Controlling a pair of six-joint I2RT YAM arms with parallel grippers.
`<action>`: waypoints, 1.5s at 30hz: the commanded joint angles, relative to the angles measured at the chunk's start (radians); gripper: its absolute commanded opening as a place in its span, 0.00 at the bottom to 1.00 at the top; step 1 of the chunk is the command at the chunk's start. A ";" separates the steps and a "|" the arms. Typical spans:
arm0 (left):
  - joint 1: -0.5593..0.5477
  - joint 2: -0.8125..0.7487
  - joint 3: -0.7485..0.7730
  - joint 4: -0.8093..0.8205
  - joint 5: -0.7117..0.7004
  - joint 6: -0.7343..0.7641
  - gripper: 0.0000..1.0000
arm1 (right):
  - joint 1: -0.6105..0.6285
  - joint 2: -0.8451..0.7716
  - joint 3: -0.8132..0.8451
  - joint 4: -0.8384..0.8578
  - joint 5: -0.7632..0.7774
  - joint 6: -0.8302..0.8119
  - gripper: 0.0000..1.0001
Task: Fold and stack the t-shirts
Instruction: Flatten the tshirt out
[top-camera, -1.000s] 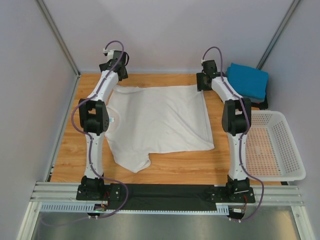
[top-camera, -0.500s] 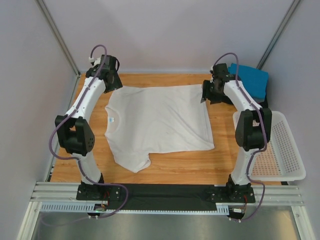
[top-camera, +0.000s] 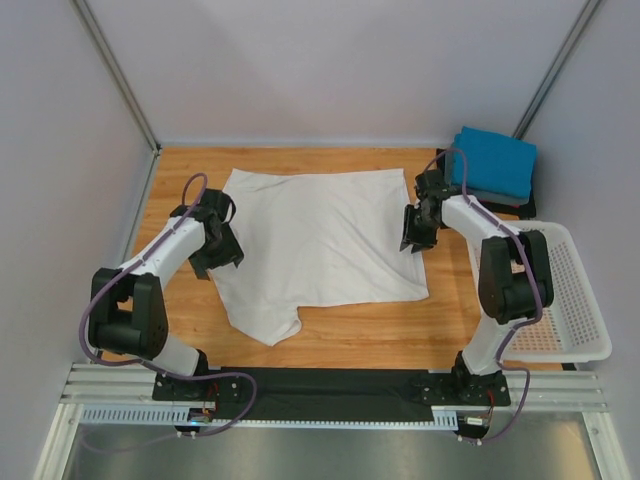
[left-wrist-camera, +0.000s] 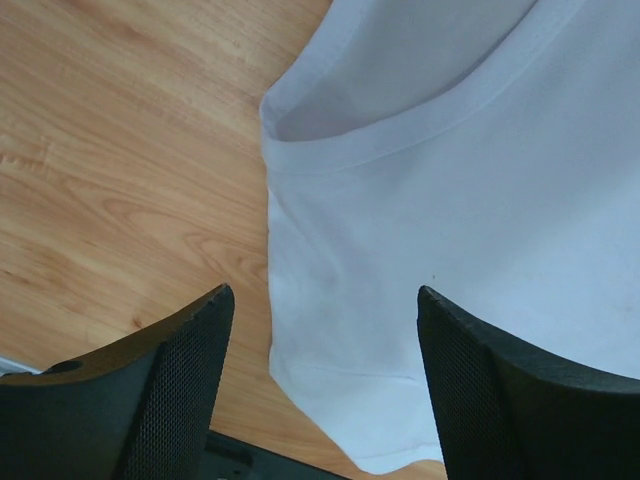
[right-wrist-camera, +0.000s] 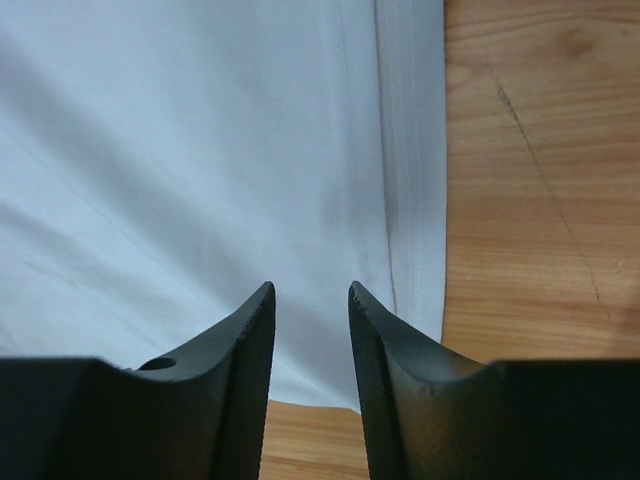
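Observation:
A large white t-shirt (top-camera: 320, 245) lies spread flat on the wooden table (top-camera: 350, 335). My left gripper (top-camera: 218, 254) hovers over its left edge by the collar; in the left wrist view it (left-wrist-camera: 325, 291) is open wide and empty above the collar band (left-wrist-camera: 400, 140). My right gripper (top-camera: 410, 240) is over the shirt's right hem; in the right wrist view it (right-wrist-camera: 311, 287) is narrowly open with nothing between the fingers, above the stitched hem (right-wrist-camera: 412, 200). A folded bright blue t-shirt (top-camera: 495, 160) sits at the back right on darker folded cloth (top-camera: 518, 205).
A white perforated plastic basket (top-camera: 580, 345) stands at the right edge of the table, beside the right arm. Metal frame posts and grey walls close in the back and sides. A black base rail (top-camera: 330, 385) runs along the near edge.
Both grippers have drawn back from the shirt's far corners toward me, the left to the collar side, the right to the middle of the right hem. The shirt lies flat.

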 joint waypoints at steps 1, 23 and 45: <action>-0.001 -0.047 -0.027 0.071 0.017 -0.024 0.79 | 0.011 0.041 0.045 0.071 0.075 0.014 0.36; -0.001 0.023 -0.101 0.165 0.052 -0.027 0.79 | 0.012 0.131 0.057 0.086 0.159 -0.023 0.25; -0.001 0.142 -0.052 0.165 0.039 -0.044 0.77 | 0.012 0.147 0.109 -0.032 0.214 -0.028 0.25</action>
